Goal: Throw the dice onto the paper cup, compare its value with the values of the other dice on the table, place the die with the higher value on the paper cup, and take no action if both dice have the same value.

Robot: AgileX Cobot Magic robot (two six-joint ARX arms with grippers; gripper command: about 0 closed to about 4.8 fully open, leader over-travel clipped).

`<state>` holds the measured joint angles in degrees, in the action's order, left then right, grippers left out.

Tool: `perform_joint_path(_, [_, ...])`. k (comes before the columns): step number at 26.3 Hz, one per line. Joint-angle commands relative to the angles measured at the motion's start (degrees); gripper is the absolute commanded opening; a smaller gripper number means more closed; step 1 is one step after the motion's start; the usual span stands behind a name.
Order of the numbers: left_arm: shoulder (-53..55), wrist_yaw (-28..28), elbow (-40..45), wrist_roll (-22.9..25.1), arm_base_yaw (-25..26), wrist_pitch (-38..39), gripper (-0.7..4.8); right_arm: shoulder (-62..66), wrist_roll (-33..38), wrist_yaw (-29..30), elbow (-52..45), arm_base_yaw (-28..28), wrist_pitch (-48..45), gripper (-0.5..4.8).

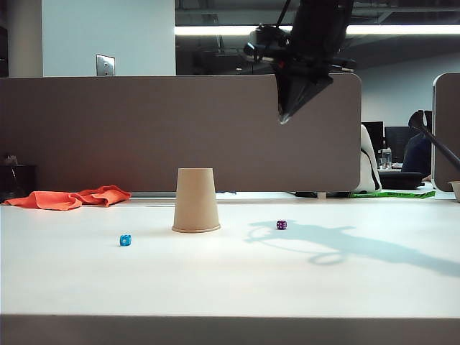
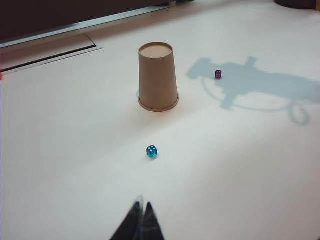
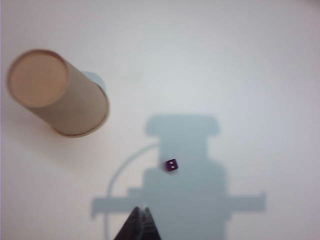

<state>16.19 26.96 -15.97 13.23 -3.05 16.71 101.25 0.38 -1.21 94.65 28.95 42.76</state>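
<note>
A: What lies nearest on the white table (image 1: 230, 287)?

B: In the exterior view, the tiny translucent light blue die (image 1: 125, 240) sits closest to the front edge, left of the cup and apart from it. The left gripper (image 2: 141, 220) shows only in its wrist view, its jaws pressed together and empty, with the blue die (image 2: 152, 151) well ahead of the tips on bare table.

A: And behind that?

B: The plain tan-beige paper cup (image 1: 195, 200) stands upside down near the middle, wide rim on the table, nothing on its flat top. To its right, apart from it, rests the tiny dark purple die with pale pips (image 1: 282, 225), at the edge of the arm's shadow.

A: Where is the right gripper?

B: The right gripper (image 1: 284, 115) hangs high above the table, pointing down, above and slightly right of the purple die. In its wrist view the jaws (image 3: 141, 222) are closed on nothing, and the purple die (image 3: 171, 165) lies on the table below, near the tips in that view, showing two pale pips. The cup (image 3: 57, 92) stands off to one side.

A: Farthest back?

B: A crumpled orange cloth (image 1: 68, 198) lies at the far left edge, before a grey-brown partition panel (image 1: 108, 129).
</note>
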Motion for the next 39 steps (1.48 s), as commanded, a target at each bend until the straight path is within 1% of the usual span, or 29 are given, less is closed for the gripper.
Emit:
perform_joint_path(1, [2.7, 0.3, -0.3, -1.6, 0.0, -4.1, -0.05, -3.3, 0.1, 2.5, -4.1, 0.1, -3.0, -0.01])
perform_joint_path(2, [4.6, 0.3, -0.3, -3.9, 0.0, -6.0, -0.05, -5.8, 0.1, 2.4, -8.0, 0.1, -6.1, -0.01])
perform_joint_path(4, [7.5, 0.3, -0.3, -5.0, 0.0, -8.1, -0.05, -9.1, 0.1, 2.2, -13.6, -0.2, -11.6, -0.01])
perform_joint_path(7, [9.8, 0.3, -0.3, -5.1, 0.0, -9.7, -0.05, -11.4, 0.0, 2.0, -17.8, -1.0, -15.7, -0.01])
perform_joint_path(11, [12.3, 0.3, -0.3, -5.0, 0.0, -12.4, -0.05, -11.5, -0.8, -2.2, -19.8, -1.3, -19.1, -0.01])
perform_joint_path(16, [17.4, 0.3, -0.3, -4.4, 0.0, -22.4, -0.05, -11.5, -1.1, -3.2, -21.5, -1.7, -22.1, -0.01])
perform_joint_path(17, [18.4, 0.7, -0.3, -3.4, 0.0, -24.2, -0.05, -11.5, -1.2, -3.1, -21.6, -2.0, -22.3, -0.01])
perform_joint_path(19, [24.5, 6.5, -0.3, 1.7, -0.5, -30.6, -0.05, -11.4, -2.3, -3.2, -21.6, -2.8, -22.5, -0.01])
perform_joint_path(22, [29.1, 9.2, -0.3, 7.4, -2.1, -33.2, -0.05, -11.4, -2.4, -2.9, -21.6, -4.1, -22.4, -0.01])
perform_joint_path(24, [32.0, 9.4, -0.3, 10.1, -3.5, -34.7, -0.05, -11.4, -2.4, -2.2, -21.6, -5.0, -22.4, -0.01])
perform_joint_path(25, [35.4, 9.3, -0.3, 11.4, -4.7, -36.7, -0.05, -11.4, -2.4, -1.1, -21.6, -6.0, -22.5, -0.01])
perform_joint_path(28, [41.1, 9.3, -0.4, 11.7, -5.7, -40.2, -0.04, -11.4, -2.6, 0.9, -21.6, -7.7, -22.3, -0.01])
perform_joint_path(29, [43.7, 9.2, -0.4, 11.7, -5.7, -42.6, -0.01, -11.4, -2.6, 1.5, -21.6, -8.3, -22.3, -0.01])
perform_joint_path(30, [44.7, 9.2, -0.4, 11.7, -5.7, -43.6, 0.00, -11.4, -2.6, 1.4, -21.6, -8.4, -22.3, -0.01])
perform_joint_path(33, [47.3, 9.1, -0.5, 11.7, -5.7, -46.4, 0.40, -11.4, -2.6, 1.4, -21.6, -8.6, -22.3, -0.01])
perform_joint_path(36, [49.1, 7.9, -0.9, 11.9, -5.7, -46.8, 0.90, -11.4, -2.7, 1.6, -21.6, -8.6, -22.4, -0.01])
perform_joint_path(39, [51.2, 7.8, -1.9, 13.2, -5.7, -47.0, 1.08, -11.2, -2.7, 1.6, -21.6, -8.6, -22.5, -0.01])
